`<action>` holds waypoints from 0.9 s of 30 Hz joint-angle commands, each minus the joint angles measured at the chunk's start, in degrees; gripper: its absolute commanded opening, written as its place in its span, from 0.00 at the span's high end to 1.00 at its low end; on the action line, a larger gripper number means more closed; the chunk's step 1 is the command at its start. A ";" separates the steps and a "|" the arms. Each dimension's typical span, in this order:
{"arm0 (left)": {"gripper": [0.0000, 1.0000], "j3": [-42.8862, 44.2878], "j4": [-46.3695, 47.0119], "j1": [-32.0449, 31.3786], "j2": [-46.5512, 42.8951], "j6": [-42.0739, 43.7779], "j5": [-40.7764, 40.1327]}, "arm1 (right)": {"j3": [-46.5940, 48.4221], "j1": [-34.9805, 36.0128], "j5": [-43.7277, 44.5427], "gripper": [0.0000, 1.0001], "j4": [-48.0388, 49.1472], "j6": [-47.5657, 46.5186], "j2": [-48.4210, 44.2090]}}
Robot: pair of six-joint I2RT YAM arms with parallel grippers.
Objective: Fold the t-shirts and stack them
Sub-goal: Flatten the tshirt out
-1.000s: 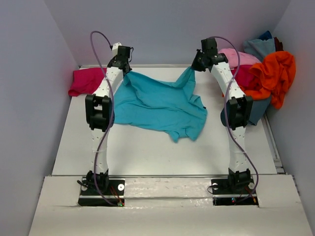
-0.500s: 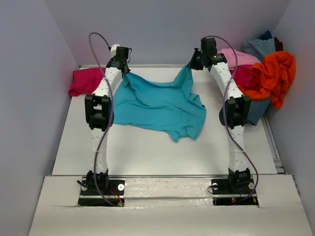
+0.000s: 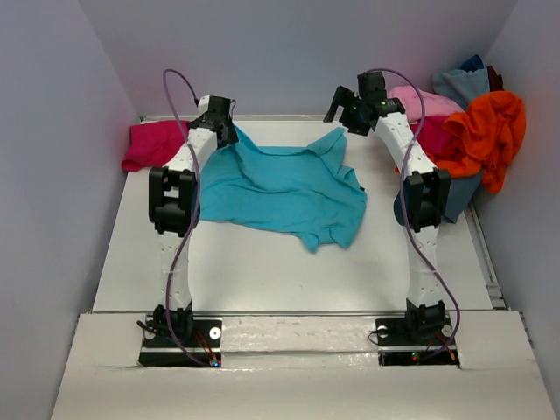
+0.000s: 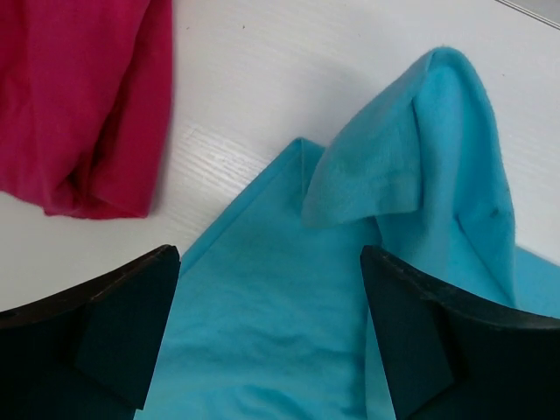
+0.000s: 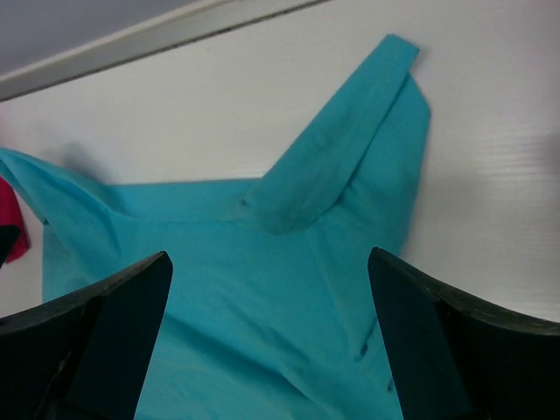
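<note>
White tabletop fills the floor of a pale lilac-walled booth, with both arms reaching toward its far edge.

The left jaws stand wide apart and hold nothing. Their dark fingers hang above the far left corner of the turquoise t-shirt, where a flap of cloth peaks up between them. The right jaws are spread just as wide and are also empty. Below them the shirt's far right corner runs out in a narrow folded strip that points at the raised far rim of the tabletop.

From above, the turquoise shirt lies loosely spread and creased in the far middle of the tabletop. Its long axis runs left to right between the two arms, and a rumpled tail points toward the near edge. A magenta t-shirt sits bunched in the far left corner, just beside the turquoise cloth but apart from it.

Against the right wall lies a loose heap of shirts: orange on top, then light pink, crimson and dusty blue. I cannot tell whether anything contains them.

Bare tabletop shows between the turquoise shirt's near side and the arm bases. At the far side, its corners lie close to the rim.
</note>
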 commanded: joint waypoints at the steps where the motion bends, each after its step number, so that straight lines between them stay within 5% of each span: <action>1: 0.03 -4.57 1.44 -3.58 -14.29 0.51 -3.76 | -6.77 0.24 1.18 0.00 0.78 1.69 -12.81; 9: 0.03 -17.31 -3.57 -5.96 -23.69 -3.00 -1.67 | -28.04 2.62 -0.57 0.07 -6.16 3.89 -23.61; 19: 0.05 -41.02 0.12 -7.71 -32.48 -8.44 9.21 | -57.63 7.89 -5.39 0.10 0.41 4.76 -34.86; 27: 0.05 -41.24 0.22 -8.24 -30.12 -9.50 11.08 | -61.37 10.35 -6.81 0.15 2.19 6.62 -34.97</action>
